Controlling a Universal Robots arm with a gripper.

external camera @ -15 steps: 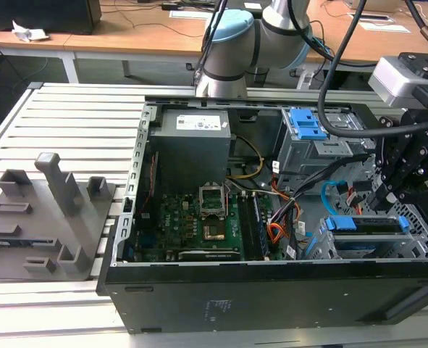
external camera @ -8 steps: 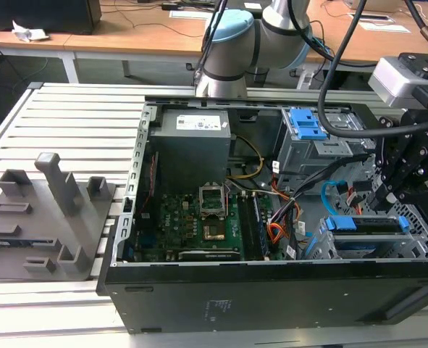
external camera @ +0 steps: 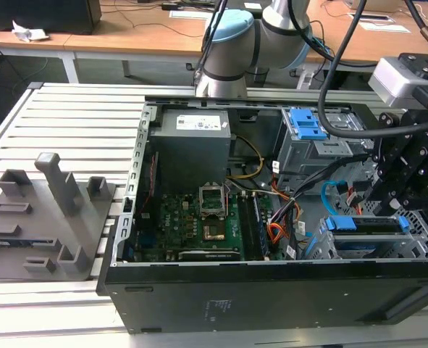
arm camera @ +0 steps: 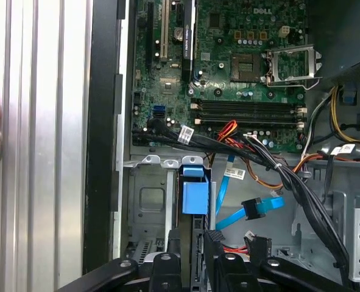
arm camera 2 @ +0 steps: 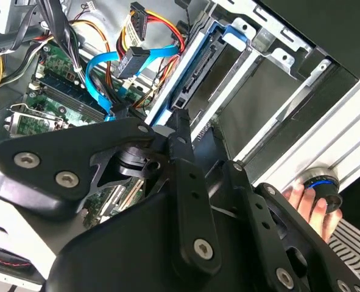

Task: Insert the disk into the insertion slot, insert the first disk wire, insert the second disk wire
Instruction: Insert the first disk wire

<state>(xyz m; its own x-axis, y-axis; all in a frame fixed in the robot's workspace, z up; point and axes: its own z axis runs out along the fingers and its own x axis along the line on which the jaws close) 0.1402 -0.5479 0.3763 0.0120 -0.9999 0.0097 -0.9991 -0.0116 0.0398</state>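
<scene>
Both wires are unplugged as I see them. The first wire (arm camera 2: 137, 12), with its black plug, and the blue second wire (arm camera: 253, 208), with its dark plug, hang loose just beside the slot (arm camera: 144, 201). The disk (external camera: 366, 225) stands on edge in the slot with its blue carrier uppermost, at the exterior view's right end of the case (external camera: 271, 297). My claw (arm camera: 194, 240) is narrow, part open just above the disk's upper edge. The motherboard (arm camera: 240, 73) lies well apart, beyond the cable tangle.
</scene>
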